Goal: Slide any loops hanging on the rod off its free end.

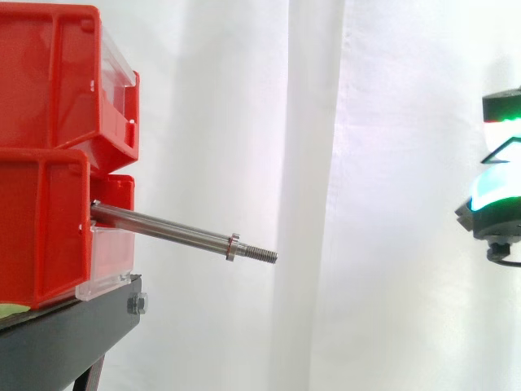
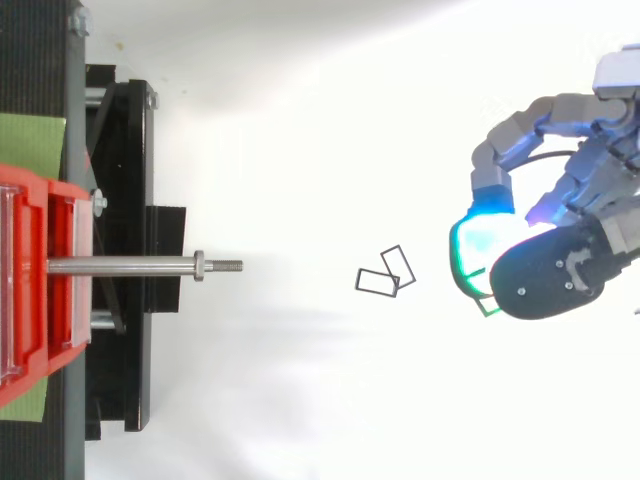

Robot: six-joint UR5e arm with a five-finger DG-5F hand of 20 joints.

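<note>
The red bins [image 1: 49, 163] are stacked at the left on the black stand [image 1: 69, 338]. The hand [image 2: 552, 272] is seen at the far right, well apart from them, its pads lit cyan and green. It is closed on a loop: a short green outline [image 2: 486, 306] shows at its lower edge.

The rod [image 1: 163, 227] is fixed at the bins and sticks out to the right, sloping slightly down, with a collar [image 1: 233, 248] before its threaded tip [image 1: 260, 254]. No loop is seen hanging on it. Two dark loops [image 2: 390, 279] lie overlapping on the white surface [image 2: 300, 400], between the rod's free end and the hand, touching neither.

The task is therefore judged not to be done yet, and the main risks come from further motion. If the hand were sent left again, the bare tip could be struck by the thick pads and the rod or the bins jolted. The loose loops could be swept aside or dragged by a low pass. The loop held in the hand could be carried off and dropped somewhere unplanned.
</note>
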